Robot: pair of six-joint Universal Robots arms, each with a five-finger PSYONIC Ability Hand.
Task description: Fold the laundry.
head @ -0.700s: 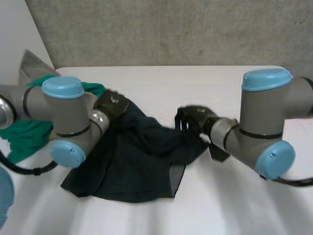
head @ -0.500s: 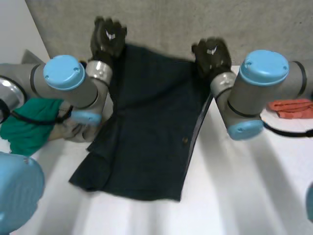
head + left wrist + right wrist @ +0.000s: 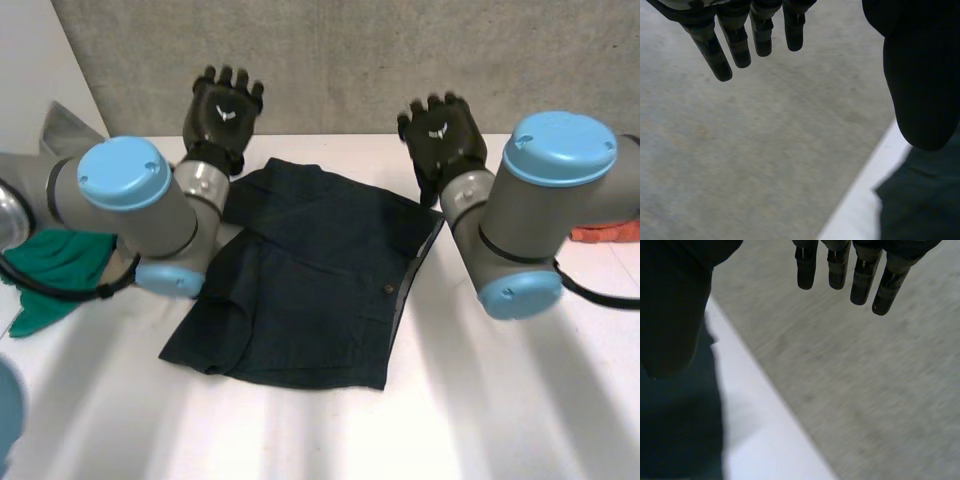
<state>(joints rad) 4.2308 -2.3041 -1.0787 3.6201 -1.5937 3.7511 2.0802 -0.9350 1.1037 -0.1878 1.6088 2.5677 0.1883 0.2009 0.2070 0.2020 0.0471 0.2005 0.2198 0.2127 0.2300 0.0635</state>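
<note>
The dark garment (image 3: pixel 310 280) lay spread on the desk (image 3: pixel 500 420), roughly midway between its left and right edges and somewhat nearer the far edge than the near one. Its longer run went from the far edge toward the near edge, slanting a little to the near left corner.

Both hands were raised over the desk's far edge. The left hand (image 3: pixel 222 110) was above the garment's far left corner and the right hand (image 3: pixel 440 130) above its far right corner. From either one, the cloth lay below and toward me. Neither hand looked clearly nearer, so I judged the next grasp could fall to both.

In the left wrist view the fingers (image 3: pixel 735 42) were straight and apart from the thumb, holding nothing. The right hand's fingers (image 3: pixel 837 270) were the same, with the garment's edge below them.

Half a second earlier both hands had pinched the garment's top edge and held it hanging high. By this moment they had let go, and the cloth had dropped flat, much smoother than the bunched heap it was a little before that.

A green cloth (image 3: pixel 50 265) sat at the desk's left edge and an orange cloth (image 3: pixel 605 232) at its right edge, the orange one well apart from the garment.
</note>
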